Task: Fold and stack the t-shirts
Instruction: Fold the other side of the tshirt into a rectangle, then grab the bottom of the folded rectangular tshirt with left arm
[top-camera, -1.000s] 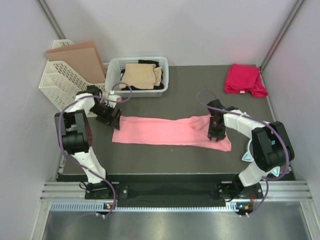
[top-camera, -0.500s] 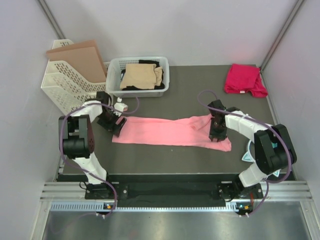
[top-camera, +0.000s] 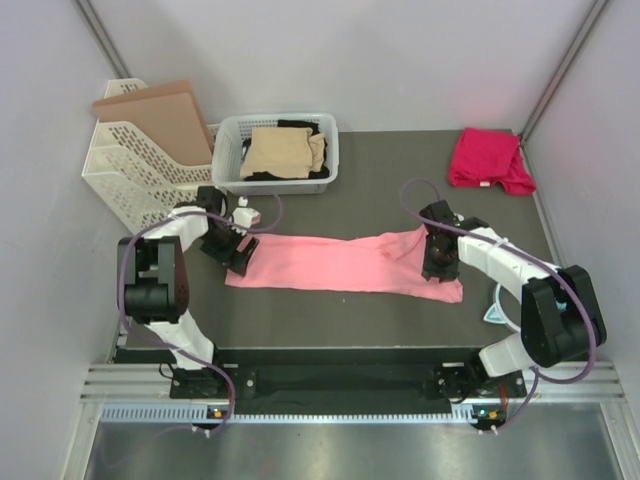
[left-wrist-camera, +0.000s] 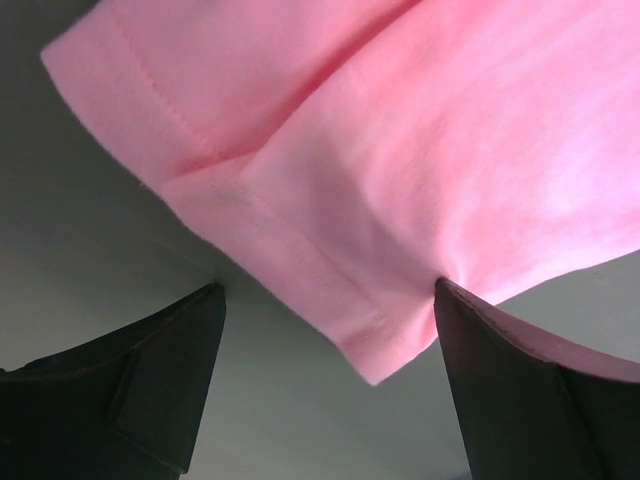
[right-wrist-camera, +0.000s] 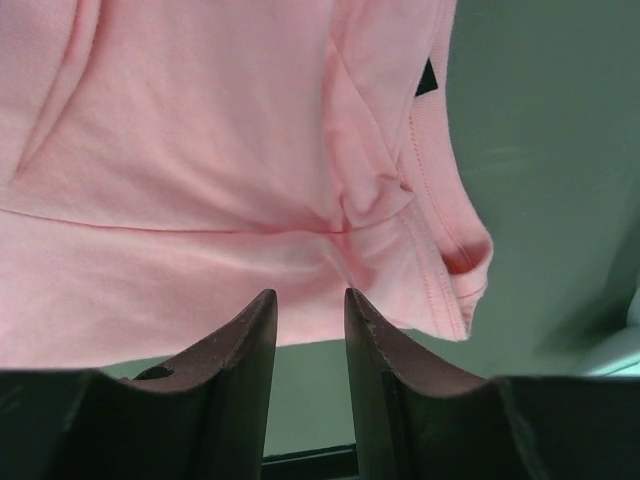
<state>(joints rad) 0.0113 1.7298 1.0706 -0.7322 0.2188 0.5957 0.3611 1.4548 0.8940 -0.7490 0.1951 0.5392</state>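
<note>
Pink t-shirt (top-camera: 340, 263) lies in a long strip across your table (top-camera: 390, 190). Your left gripper (left-wrist-camera: 328, 292) gapes wide over its left-end corner. Your right gripper (right-wrist-camera: 310, 300) sits narrow at the right end, nothing pinched.

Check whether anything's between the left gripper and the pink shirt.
Nothing visible. The open left gripper is right at the pink shirt's left end, with a hem corner between its fingers over bare table.

A salmon-pink t-shirt (top-camera: 340, 265) lies stretched across the table (top-camera: 390, 190), the left tool (top-camera: 240, 255) at its left end, the right tool (top-camera: 437, 268) over its right end, a magenta-red t-shirt (top-camera: 488, 158) far right.
</note>
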